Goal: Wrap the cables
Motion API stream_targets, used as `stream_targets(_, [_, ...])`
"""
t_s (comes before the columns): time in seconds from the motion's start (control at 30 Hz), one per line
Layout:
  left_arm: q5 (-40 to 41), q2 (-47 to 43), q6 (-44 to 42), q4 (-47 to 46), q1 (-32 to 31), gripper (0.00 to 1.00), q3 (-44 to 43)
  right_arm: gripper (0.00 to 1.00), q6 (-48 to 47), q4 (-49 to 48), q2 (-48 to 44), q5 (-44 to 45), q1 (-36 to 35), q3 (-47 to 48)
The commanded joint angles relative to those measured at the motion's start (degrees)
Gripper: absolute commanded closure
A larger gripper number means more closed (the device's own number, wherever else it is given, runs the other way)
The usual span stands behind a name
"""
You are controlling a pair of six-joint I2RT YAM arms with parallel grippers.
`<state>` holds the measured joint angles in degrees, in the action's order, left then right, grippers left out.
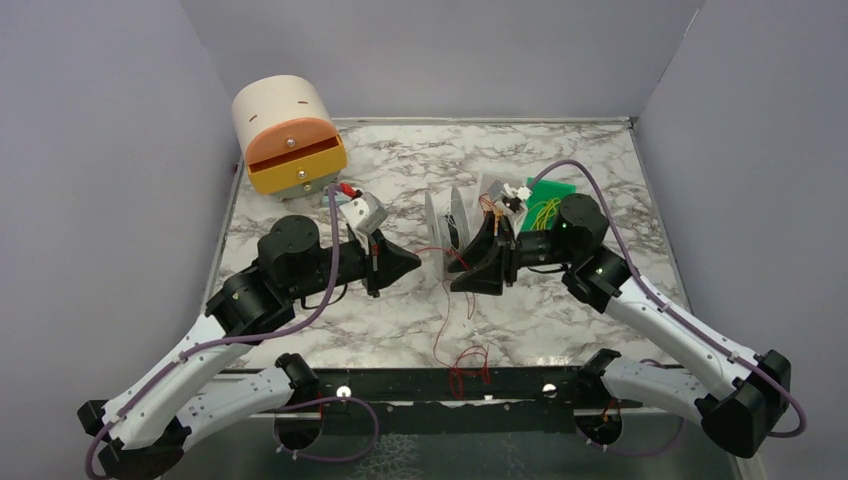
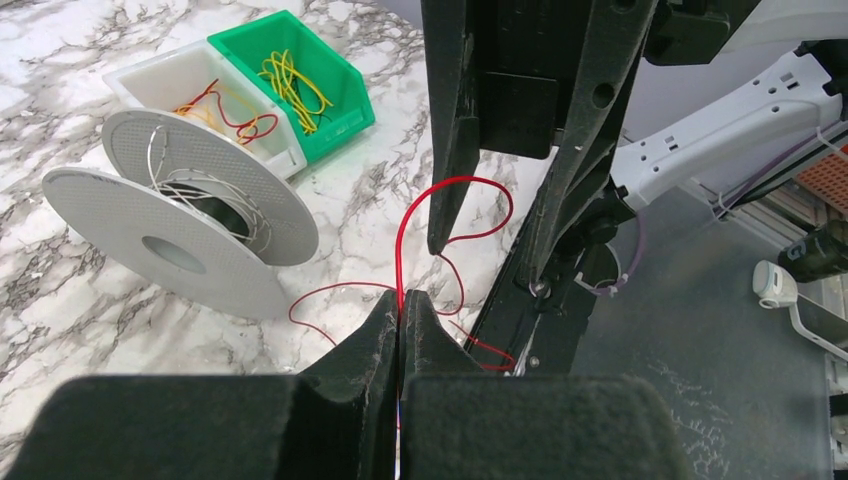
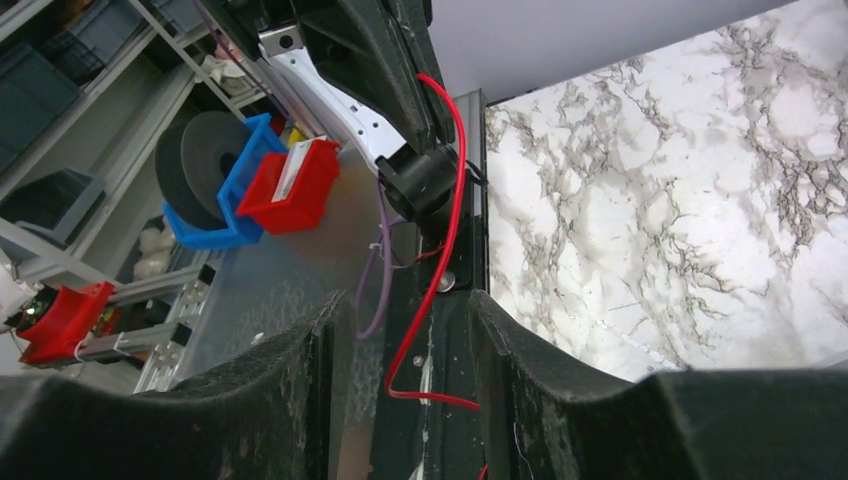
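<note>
While the left gripper [image 2: 402,302] pinches the red cable [image 2: 399,250] at lower middle, the right gripper [image 3: 410,300], fingers [image 3: 300,370] apart, likely must grab it next to wind the spool [image 2: 120,215].

Cable [image 2: 400,250] red. Spool [image 2: 100,215] pale grey (flanges finely stippled). Table [image 1: 560,310] white marble, grey veining. Green bin [image 2: 340,80] beside white bin [image 2: 150,72]. Wires [image 2: 290,80] in green bin yellow-green. Box [image 1: 290,140] cream on top, orange front, yellow lower drawer.
</note>
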<state>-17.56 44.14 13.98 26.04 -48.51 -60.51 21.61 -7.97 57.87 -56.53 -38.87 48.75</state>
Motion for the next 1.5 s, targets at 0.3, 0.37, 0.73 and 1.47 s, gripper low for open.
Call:
stream_targets(0.3, [-2.04,-1.75,0.61,-1.43,-0.18,1.00,0.57,0.70,1.12,-7.20,-4.97,7.92,-1.29,-7.26])
stream_targets(0.37, [-1.64,-2.07,0.69,-1.43,-0.19,1.00,0.88,0.74,0.63,-7.07,-6.66,9.07,-1.27,-7.96])
stream_targets(0.73, [-1.27,-3.08,1.03,-1.08,-0.22,1.00,2.57,0.99,-2.79,0.61,-15.12,19.66,-1.29,-8.12])
stream_targets(1.47, [-5.04,-1.95,5.16,-6.03,-0.18,1.00,1.80,0.41,3.48,-20.40,-12.36,12.99,-1.29,-18.72])
